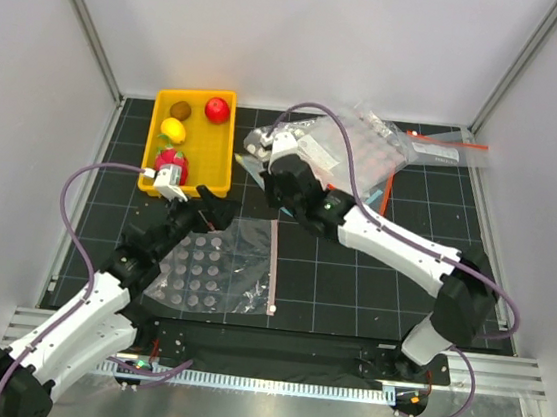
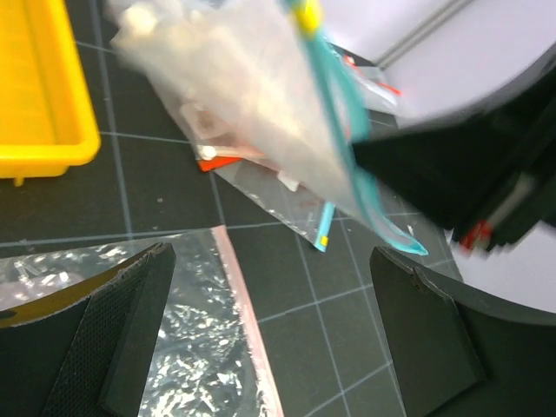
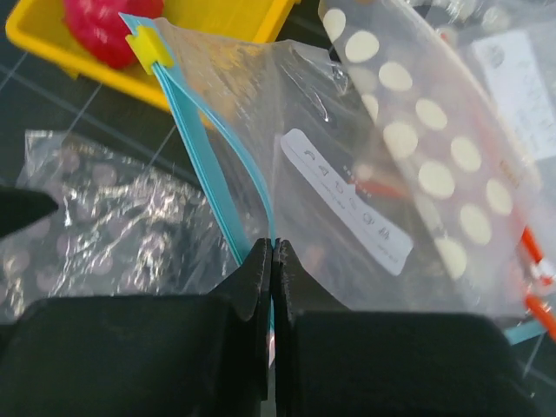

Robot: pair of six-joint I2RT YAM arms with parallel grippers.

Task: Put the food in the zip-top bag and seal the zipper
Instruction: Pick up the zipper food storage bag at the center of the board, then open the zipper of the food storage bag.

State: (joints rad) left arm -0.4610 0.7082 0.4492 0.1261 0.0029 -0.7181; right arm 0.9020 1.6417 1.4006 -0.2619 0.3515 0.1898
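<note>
My right gripper is shut on the light-blue zipper of the clear zip-top bag, which it holds lifted; a yellow slider sits at the strip's far end. From above, this gripper is just right of the yellow tray. The tray holds the food: a kiwi, a red ball, a lemon and a pink-red fruit. My left gripper is open over the mat, beside the hanging bag, with nothing between its fingers.
A white-dotted bag with a pale pink strip lies flat on the black mat beneath the left gripper. More bags are piled at the back right, one with a red-orange strip. Frame posts and white walls close in the sides.
</note>
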